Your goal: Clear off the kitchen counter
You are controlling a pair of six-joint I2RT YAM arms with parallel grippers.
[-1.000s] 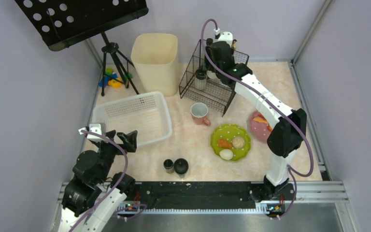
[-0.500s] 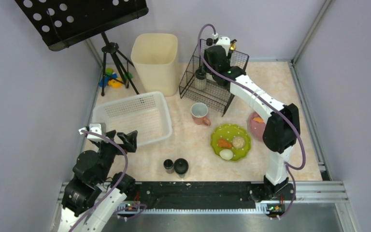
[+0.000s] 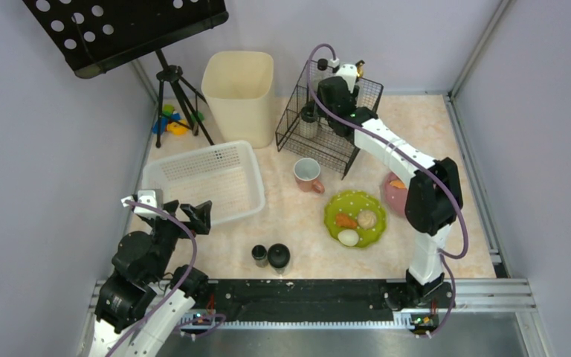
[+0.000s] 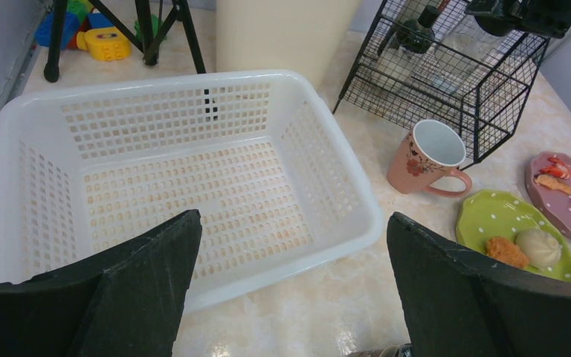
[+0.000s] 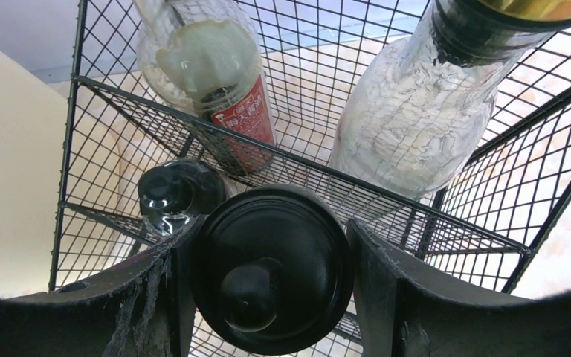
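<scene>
The kitchen counter [image 3: 305,238] is a glossy beige-pink marble surface. My right gripper [image 3: 333,95] reaches into the black wire rack [image 3: 326,141] at the back. In the right wrist view it [image 5: 271,253] is shut on a jar with a round black lid [image 5: 271,271], held among the rack's wires. A red-labelled bottle [image 5: 227,97], a clear bottle [image 5: 416,111] and a small black-capped shaker [image 5: 171,195] stand in the rack. My left gripper [image 3: 197,216] is open and empty, above the counter [image 4: 327,297] by the front edge of the white basket [image 4: 193,178].
On the counter are a pink mug [image 3: 308,175], a green plate [image 3: 375,223] with food, a pink plate [image 3: 395,195] partly behind my right arm, and two black-capped shakers [image 3: 269,256]. A cream bin [image 3: 239,93], a black stand's tripod [image 3: 172,97] and toys [image 3: 169,120] are at the back left.
My right arm has shifted a little, the wrist drawing slightly nearer over the rack with the jar still held. The left arm has not moved.
</scene>
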